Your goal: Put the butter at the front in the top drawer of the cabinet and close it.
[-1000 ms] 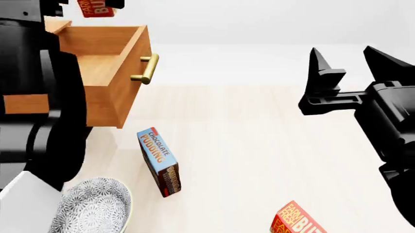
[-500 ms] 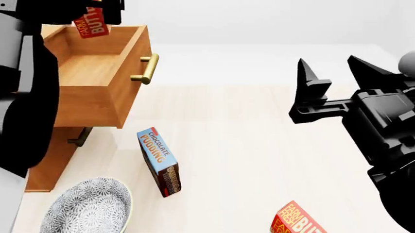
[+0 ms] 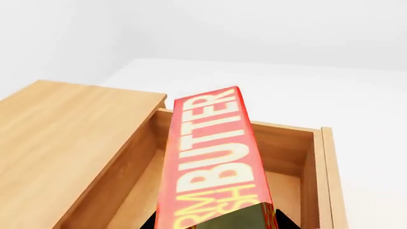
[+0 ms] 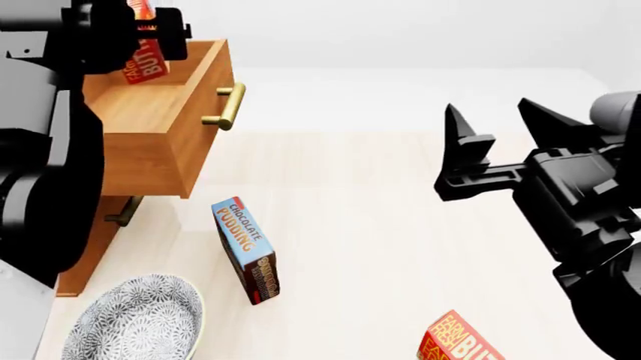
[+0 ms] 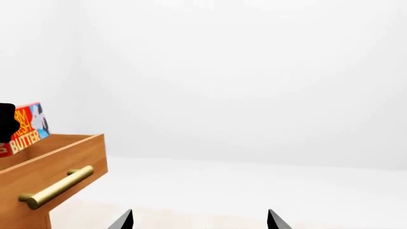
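held carton [image 3: 213,157]: "BUTTER" | blue box [image 4: 246,250]: "CHOCOLATE PUDDING" | table carton [image 4: 458,341]: "FARM FRESH"

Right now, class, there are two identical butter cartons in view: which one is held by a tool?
The butter at the left tool, held over the open top drawer. The other butter carton lies on the table, untouched, near the head view's bottom edge.

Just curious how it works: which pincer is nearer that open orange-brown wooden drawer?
Left. The left pincer holds the red butter carton over the top drawer; the right pincer hovers off to its side.
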Motion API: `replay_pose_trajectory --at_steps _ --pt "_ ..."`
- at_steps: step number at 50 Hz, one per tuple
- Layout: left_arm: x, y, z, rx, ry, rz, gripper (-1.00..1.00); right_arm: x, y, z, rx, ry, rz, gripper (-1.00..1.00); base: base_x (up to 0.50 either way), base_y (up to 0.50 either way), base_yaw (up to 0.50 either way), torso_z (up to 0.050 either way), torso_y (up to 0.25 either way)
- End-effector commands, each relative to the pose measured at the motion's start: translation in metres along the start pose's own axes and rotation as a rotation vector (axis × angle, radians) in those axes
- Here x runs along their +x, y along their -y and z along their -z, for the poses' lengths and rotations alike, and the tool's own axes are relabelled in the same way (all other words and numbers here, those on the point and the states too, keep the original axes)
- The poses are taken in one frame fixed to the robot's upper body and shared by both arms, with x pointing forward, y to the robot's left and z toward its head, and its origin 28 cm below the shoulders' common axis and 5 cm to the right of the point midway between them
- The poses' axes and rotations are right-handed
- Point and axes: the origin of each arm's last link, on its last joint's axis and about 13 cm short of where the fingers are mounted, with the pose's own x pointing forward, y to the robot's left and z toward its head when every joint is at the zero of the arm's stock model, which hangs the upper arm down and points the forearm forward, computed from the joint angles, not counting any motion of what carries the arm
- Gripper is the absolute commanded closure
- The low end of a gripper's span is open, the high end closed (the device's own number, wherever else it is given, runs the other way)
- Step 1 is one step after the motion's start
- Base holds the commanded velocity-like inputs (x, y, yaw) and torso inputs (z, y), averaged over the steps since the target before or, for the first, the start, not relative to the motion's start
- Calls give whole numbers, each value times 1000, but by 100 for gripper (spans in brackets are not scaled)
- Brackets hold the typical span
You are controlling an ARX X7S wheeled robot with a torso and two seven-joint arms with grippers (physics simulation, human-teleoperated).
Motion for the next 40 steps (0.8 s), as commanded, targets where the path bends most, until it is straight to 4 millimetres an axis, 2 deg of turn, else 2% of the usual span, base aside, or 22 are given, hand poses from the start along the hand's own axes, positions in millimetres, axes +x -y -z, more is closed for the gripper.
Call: replay_pose_trajectory --at_steps 1,12,40 --pt "0 -6 -5 4 39 -104 100 -1 -2 2 5 -7 -11 -100 0 0 0 0 0" --pt "1 -11 -4 29 36 -155 100 -4 -2 3 14 -8 -19 -100 0 0 0 1 1" --pt "3 -14 7 120 -42 -123 100 -7 -3 10 29 -28 -26 -100 0 0 0 0 1"
